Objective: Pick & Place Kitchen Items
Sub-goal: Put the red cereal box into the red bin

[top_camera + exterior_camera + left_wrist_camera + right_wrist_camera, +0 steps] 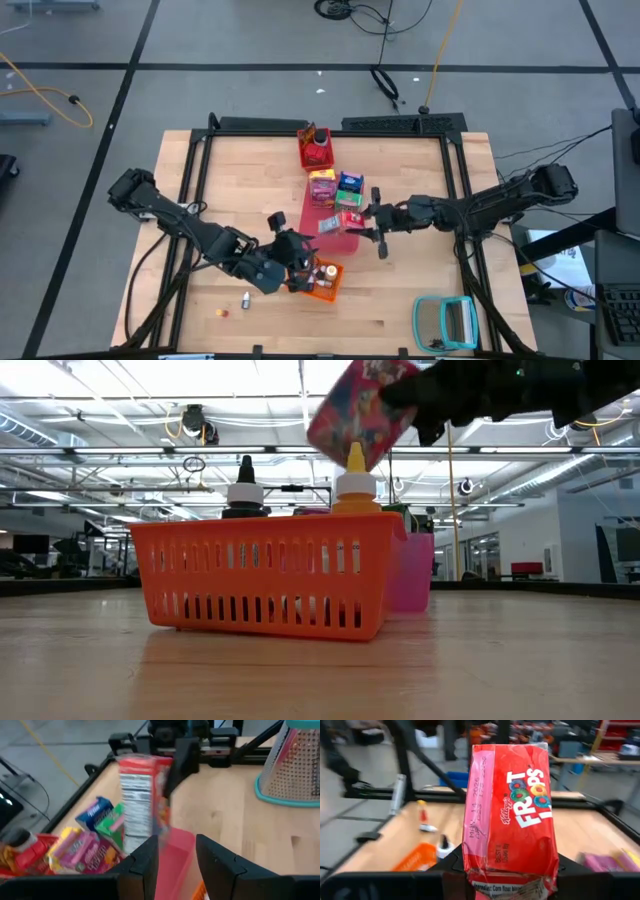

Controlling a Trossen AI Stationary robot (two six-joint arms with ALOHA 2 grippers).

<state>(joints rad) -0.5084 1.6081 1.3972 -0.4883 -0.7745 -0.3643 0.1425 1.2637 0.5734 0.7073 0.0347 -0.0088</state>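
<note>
Right claw (378, 226) is clamped on a red Froot Loops box (510, 815), held up off the table (240, 180) near the middle, over the pink bin (345, 238). In the right wrist view the box sits upright between the fingers, gripped low at its crumpled bottom end. Left claw (292, 262) hovers at the orange basket (265, 575), fingers partly apart, nothing visibly between them. Two squeeze bottles, one dark-capped (244, 492) and one yellow (353, 485), stand inside the basket.

Other items: pink-purple carton (321, 187) and blue carton (350, 183) lie near the red bin (315, 150) at the far side; a tiny bottle (246, 298) and a small yellow-red piece (222, 311) lie loose on the near side.

Risks, as I judge them: the grip is low on a tall, soft box, so it may pivot or slip if swung fast. Both arms are crowded round the bins, so a clash is possible. A release off the bin's centre would tip the box over the rim.
</note>
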